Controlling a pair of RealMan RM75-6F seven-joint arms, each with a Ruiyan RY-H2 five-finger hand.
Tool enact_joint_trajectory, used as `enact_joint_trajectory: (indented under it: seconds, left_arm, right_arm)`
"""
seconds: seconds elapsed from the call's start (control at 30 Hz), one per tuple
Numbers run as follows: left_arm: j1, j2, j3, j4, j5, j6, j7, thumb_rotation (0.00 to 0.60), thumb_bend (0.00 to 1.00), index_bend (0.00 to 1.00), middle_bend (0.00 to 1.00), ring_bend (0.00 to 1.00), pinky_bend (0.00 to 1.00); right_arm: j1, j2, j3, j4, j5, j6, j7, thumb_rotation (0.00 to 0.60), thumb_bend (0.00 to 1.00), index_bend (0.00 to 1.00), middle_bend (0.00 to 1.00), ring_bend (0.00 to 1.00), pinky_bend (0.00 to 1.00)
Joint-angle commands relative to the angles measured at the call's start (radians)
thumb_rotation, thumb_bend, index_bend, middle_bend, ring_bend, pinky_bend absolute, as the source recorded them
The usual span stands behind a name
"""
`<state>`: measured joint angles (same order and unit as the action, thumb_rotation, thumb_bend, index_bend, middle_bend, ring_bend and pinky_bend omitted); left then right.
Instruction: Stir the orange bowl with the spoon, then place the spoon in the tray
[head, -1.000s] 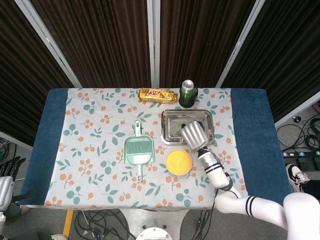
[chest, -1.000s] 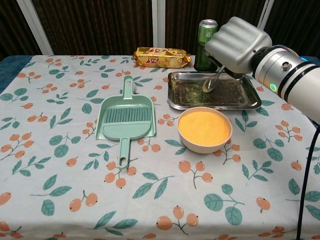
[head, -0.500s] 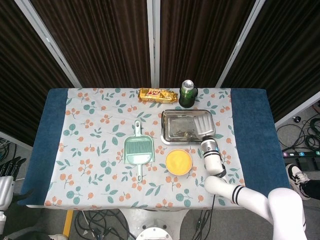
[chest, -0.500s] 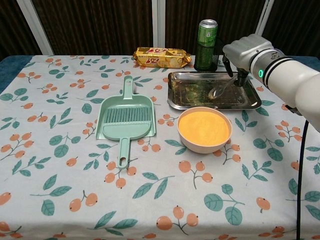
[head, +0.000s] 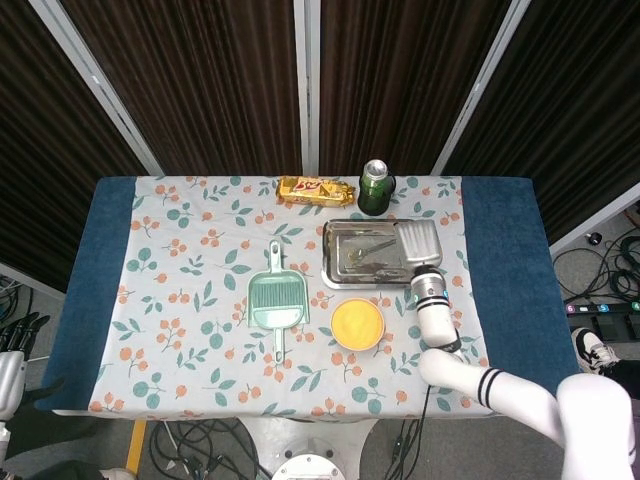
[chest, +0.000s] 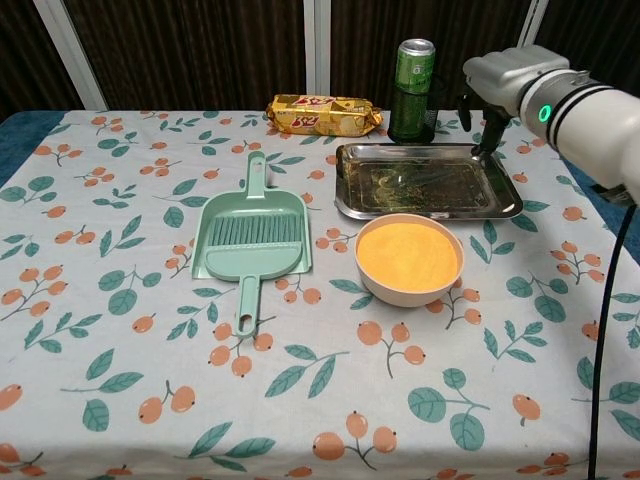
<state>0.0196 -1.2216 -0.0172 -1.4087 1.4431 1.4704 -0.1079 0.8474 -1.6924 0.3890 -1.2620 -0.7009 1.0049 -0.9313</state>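
Observation:
The orange bowl (head: 357, 323) (chest: 409, 256) stands on the flowered cloth just in front of the metal tray (head: 343, 266) (chest: 349, 207). The spoon (head: 378, 244) (chest: 432, 178) lies flat inside the tray, pointing across it. My right hand (head: 420, 242) (chest: 505, 78) hangs above the tray's right end with its dark fingers (chest: 489, 132) pointing down and nothing between them. At the lower left, off the table, my left hand (head: 10, 362) holds nothing and its fingers are apart; the chest view does not show it.
A green dustpan (head: 277, 298) (chest: 250, 235) lies left of the bowl. Behind the tray stand a green can (head: 376, 187) (chest: 412, 90) and, to its left, a yellow snack packet (head: 315, 190) (chest: 322, 114).
My right hand carried the spoon over the tray toward its right end, lowered it, and let go. The spoon now lies in the tray and the hand has risen.

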Motion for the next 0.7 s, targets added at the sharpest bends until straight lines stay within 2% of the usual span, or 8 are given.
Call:
enact_joint_trajectory:
  seconds: [0.03,0.1,0.23,0.33,0.47,0.57,0.7]
  left_arm:
    - [-0.002,-0.002,-0.001,0.004,0.001,-0.001,-0.004,0.6,0.14,0.18,0.18,0.12,0.14]
    - [-0.005,-0.004,-0.002,0.006,0.005,-0.002,-0.007,0.6,0.14,0.18,0.18,0.12,0.14]
    - [-0.013,-0.005,-0.006,0.008,0.012,-0.002,-0.01,0.6,0.14,0.18,0.18,0.12,0.14]
    - [-0.015,-0.006,-0.004,0.003,0.017,-0.001,-0.006,0.6,0.14,0.18,0.18,0.12,0.14]
    - [-0.019,-0.005,-0.003,-0.008,0.019,-0.004,0.003,0.6,0.14,0.18,0.18,0.12,0.14]
    - [-0.018,-0.007,-0.002,-0.016,0.02,0.001,0.012,0.6,0.14,0.18,0.18,0.12,0.14]
    - [-0.015,-0.011,-0.006,-0.021,0.019,0.016,0.026,0.6,0.14,0.18,0.18,0.12,0.14]
  right_arm:
    - [-0.145,0.205,-0.054,-0.262,-0.093,0.082,0.14,0.6,0.17,0.5,0.91,0.91,0.93]
    - [-0.215,0.291,-0.087,-0.365,-0.137,0.114,0.208,0.6,0.17,0.5,0.83,0.83,0.88]
    - [-0.347,0.431,-0.161,-0.505,-0.243,0.178,0.354,0.6,0.17,0.48,0.6,0.6,0.68]
    - [-0.445,0.529,-0.231,-0.574,-0.357,0.194,0.519,0.6,0.18,0.39,0.39,0.38,0.47]
    - [-0.558,0.613,-0.327,-0.571,-0.558,0.232,0.773,0.6,0.19,0.2,0.17,0.1,0.25]
    - [-0.628,0.617,-0.368,-0.533,-0.654,0.322,0.86,0.6,0.19,0.13,0.1,0.02,0.18]
    - [-0.717,0.591,-0.399,-0.48,-0.763,0.476,0.922,0.6,0.19,0.11,0.1,0.02,0.15]
